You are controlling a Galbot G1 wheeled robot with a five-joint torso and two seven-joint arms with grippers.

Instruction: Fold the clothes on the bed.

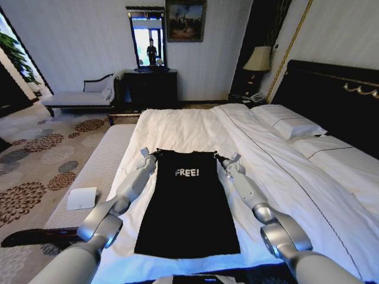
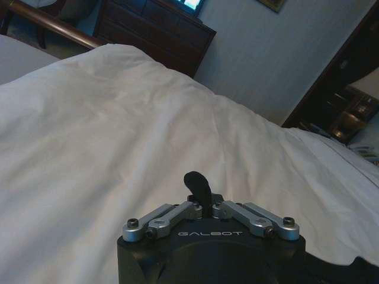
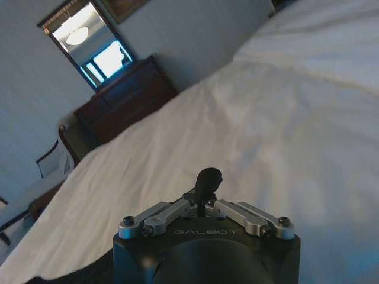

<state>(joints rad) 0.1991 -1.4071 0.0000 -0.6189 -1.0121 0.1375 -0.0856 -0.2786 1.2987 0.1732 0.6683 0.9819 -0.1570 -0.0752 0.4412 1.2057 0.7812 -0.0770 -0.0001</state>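
Bed (image 1: pixel 195 127) with white sheets carries the black T-shirt (image 1: pixel 186 207) lying flat with sleeves folded in, while the left gripper (image 1: pixel 145 153) and the right gripper (image 1: pixel 232 158), both clenched, rest at its upper corners.

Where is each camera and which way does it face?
Head view: up on the robot, looking down the bed at the T-shirt, with both arms showing, left gripper and right gripper at its far corners.
Left wrist view: behind the shut fingers, facing across the duvet.
Right wrist view: behind its shut fingers, likewise.
All three views share the white duvet and dresser.
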